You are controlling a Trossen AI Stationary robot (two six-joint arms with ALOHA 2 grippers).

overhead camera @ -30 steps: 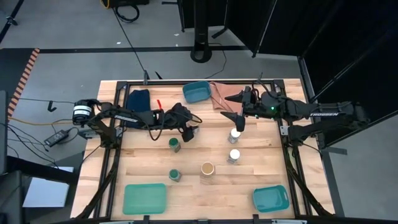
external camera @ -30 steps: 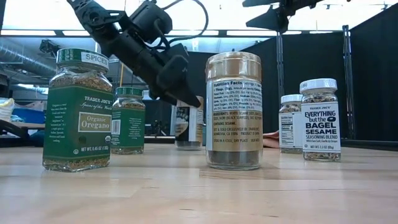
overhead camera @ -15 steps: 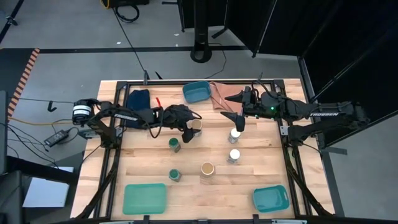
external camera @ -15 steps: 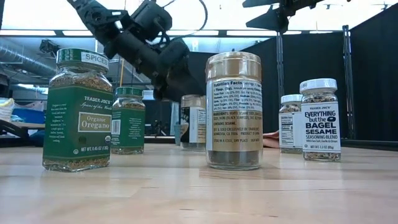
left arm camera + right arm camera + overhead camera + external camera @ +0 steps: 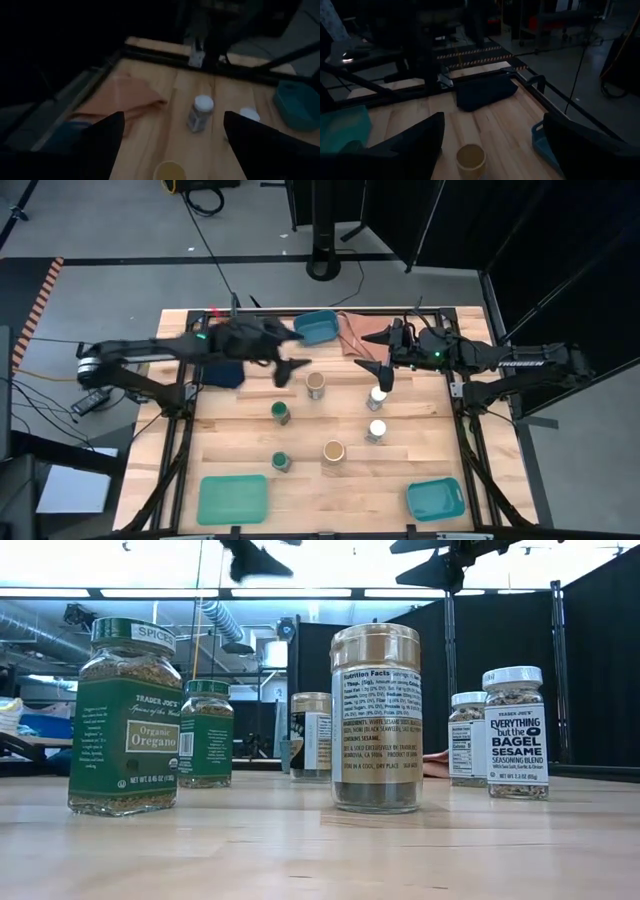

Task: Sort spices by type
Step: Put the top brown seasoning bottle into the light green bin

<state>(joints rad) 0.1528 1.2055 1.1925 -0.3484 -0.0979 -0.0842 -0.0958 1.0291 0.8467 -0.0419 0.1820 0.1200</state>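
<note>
1. High view shows us a wooden table (image 5: 240,470) with six upright spice jars near its middle, standing apart from one another: two green-lidded jars (image 5: 281,413) on the left, two tan-lidded jars (image 5: 334,450) in the centre, two white-lidded jars (image 5: 376,430) on the right.
2. We see the left gripper (image 5: 290,370) raised over the far left part, fingers spread wide and holding nothing, just beside the far tan jar (image 5: 315,383).
3. We see the right gripper (image 5: 380,355) hanging above the far white jar (image 5: 378,397), fingers apart, also empty.
4. We judge the jars rigid, light and probably glass, so smooth and breakable; the labelled body below the lid looks the safest place to grip.
5. Three teal trays (image 5: 233,498) sit at the table edges, and two folded cloths, one dark (image 5: 222,340) and one tan (image 5: 352,332), lie along the far side.
6. We think neighbouring jars are the main obstacle, since open fingers could knock one over.
</note>
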